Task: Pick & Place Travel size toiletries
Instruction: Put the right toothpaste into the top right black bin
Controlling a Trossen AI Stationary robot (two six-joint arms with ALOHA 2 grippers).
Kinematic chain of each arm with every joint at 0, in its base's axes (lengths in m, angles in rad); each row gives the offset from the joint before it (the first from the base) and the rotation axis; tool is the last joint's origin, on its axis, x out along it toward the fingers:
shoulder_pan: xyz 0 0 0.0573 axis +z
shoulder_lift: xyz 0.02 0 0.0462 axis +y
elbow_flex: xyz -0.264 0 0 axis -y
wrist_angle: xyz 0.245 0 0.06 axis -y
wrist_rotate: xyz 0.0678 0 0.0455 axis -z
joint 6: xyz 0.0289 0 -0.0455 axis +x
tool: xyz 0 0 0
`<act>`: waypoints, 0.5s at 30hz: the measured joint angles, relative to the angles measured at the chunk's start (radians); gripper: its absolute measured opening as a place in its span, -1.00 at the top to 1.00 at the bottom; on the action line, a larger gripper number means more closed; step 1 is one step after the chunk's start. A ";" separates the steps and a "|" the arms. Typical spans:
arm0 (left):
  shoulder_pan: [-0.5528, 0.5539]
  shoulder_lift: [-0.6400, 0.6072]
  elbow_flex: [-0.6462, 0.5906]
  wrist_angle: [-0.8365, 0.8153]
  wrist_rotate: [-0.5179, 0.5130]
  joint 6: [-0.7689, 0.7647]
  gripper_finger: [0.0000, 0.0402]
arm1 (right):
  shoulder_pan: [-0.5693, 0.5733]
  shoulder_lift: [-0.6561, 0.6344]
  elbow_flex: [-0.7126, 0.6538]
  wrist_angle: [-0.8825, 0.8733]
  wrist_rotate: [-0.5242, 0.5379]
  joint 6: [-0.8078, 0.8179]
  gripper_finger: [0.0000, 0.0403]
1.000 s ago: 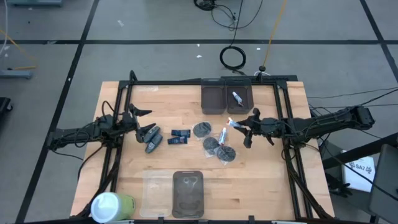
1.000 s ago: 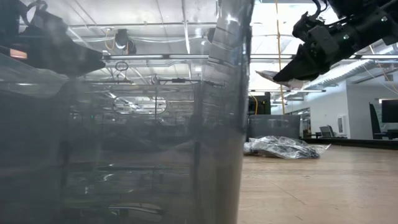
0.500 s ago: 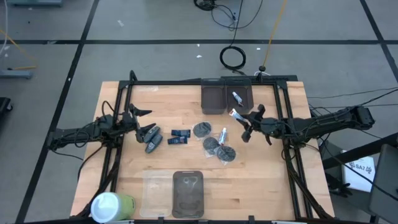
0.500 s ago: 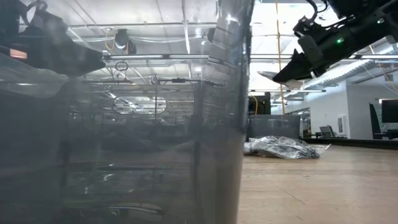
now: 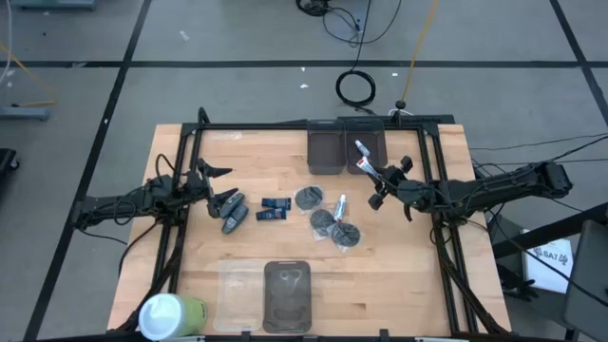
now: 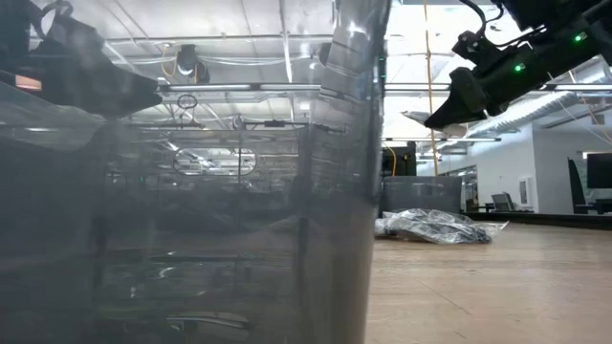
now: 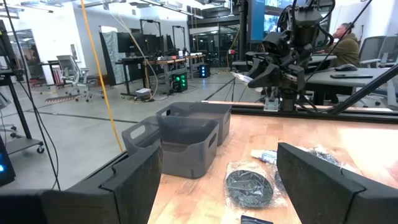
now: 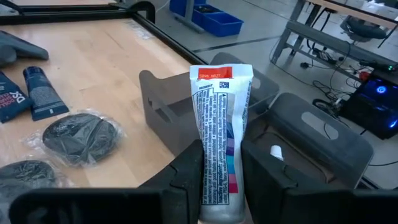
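Two dark bins stand side by side at the bench's point(image 5: 190, 285) 12 o'clock edge: the left bin point(image 5: 325, 152) looks empty, the right bin point(image 5: 367, 150) holds one small white tube point(image 5: 361, 147). The right tool point(image 5: 374, 183) hangs at the right bin's 6 o'clock rim, pinching a white toothpaste tube point(image 8: 216, 155) between its fingers. The left tool point(image 5: 218, 185) rests at 9 o'clock with its fingers spread, holding nothing. Round dark packets point(image 5: 308, 198) and blue packs point(image 5: 275, 203) lie mid-bench. In the low view, a see-through wall point(image 6: 191, 191) hides most of the bench.
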 joint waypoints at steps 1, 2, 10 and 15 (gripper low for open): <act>0.000 0.000 0.000 0.000 0.000 0.000 -0.54 | -0.001 0.000 0.000 0.000 0.000 0.000 0.56; 0.000 0.000 0.000 0.000 0.000 0.000 -0.54 | -0.006 0.000 0.000 0.000 -0.002 0.000 0.56; 0.000 0.000 0.000 0.000 0.000 0.000 -0.54 | -0.154 0.000 0.000 0.006 -0.091 0.000 0.56; 0.000 0.000 0.000 0.000 0.000 0.000 -0.54 | -0.306 0.000 0.000 0.024 -0.263 -0.017 0.56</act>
